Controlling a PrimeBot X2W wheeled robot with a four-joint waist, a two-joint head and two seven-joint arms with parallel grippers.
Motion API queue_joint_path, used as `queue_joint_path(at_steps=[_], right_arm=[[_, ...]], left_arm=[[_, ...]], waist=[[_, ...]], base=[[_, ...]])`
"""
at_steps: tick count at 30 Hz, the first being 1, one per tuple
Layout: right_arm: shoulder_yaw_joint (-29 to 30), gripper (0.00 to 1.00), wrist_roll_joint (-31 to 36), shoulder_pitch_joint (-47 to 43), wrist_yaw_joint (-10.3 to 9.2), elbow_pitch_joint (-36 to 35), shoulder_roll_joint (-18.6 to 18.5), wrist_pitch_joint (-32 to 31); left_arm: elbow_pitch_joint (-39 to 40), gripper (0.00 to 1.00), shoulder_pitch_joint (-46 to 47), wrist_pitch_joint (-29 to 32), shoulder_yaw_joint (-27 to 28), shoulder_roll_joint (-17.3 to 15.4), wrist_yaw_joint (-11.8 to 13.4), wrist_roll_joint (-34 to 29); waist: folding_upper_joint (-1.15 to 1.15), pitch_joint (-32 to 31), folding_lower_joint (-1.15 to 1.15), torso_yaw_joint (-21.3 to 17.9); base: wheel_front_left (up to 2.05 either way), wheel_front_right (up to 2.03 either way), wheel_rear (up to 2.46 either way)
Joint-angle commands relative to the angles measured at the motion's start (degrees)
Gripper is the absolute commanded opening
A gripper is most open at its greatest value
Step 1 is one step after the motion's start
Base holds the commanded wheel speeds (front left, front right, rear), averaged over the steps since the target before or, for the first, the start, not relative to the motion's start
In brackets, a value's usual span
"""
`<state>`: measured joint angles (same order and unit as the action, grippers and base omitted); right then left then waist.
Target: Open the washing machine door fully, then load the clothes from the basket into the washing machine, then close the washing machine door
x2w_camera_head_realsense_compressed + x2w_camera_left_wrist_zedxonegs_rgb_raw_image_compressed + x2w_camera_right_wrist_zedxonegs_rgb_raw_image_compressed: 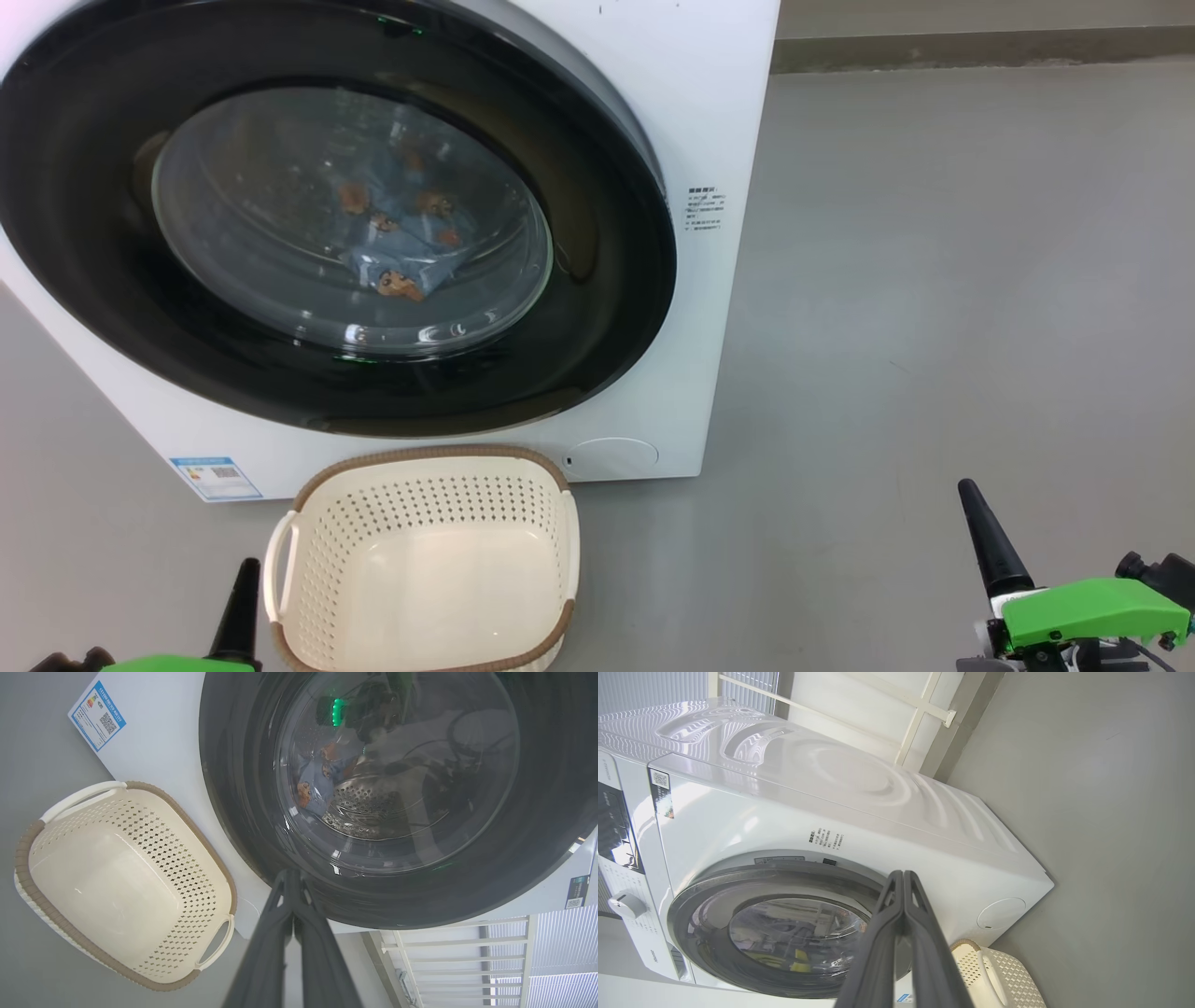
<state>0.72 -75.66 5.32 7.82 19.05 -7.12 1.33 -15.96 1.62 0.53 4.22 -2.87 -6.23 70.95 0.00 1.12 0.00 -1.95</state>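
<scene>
The white washing machine (709,112) stands with its round black-ringed door (597,280) flat against its front. Through the glass I see the clothes (397,238), light blue fabric with orange-brown faces, lying in the steel drum; they show in the left wrist view too, clothes (317,781). The cream basket (425,485) sits on the floor before the machine with nothing in it. My left gripper (247,569) is shut, low at the basket's left. My right gripper (971,495) is shut, well to the right over bare floor. The fingers (308,933) and fingers (896,933) press together.
Grey floor (934,280) spreads to the machine's right, up to a wall base at the far edge. A blue label (215,478) and a round cap (611,455) mark the machine's lower front. A white railing (467,961) stands beside the machine.
</scene>
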Motion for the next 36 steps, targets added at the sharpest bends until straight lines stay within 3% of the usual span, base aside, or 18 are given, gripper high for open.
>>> queue_joint_path(at_steps=[1,36], right_arm=[[-0.34,0.00,-2.03,1.30,-0.24,-1.98,-0.16,-0.63],[2.57,0.00,-19.31,1.41,-0.33,-4.62,1.78,-5.25]], left_arm=[[1.87,0.00,2.67,0.53,1.68,-0.65,0.16,2.12],[3.71,0.00,4.69,5.97,2.40,-0.01,0.62,21.15]], waist=[[0.00,-0.08,0.00,0.12],[0.00,-1.19,0.00,1.94]], base=[[0.00,0.00,0.00],[0.00,0.00,0.00]])
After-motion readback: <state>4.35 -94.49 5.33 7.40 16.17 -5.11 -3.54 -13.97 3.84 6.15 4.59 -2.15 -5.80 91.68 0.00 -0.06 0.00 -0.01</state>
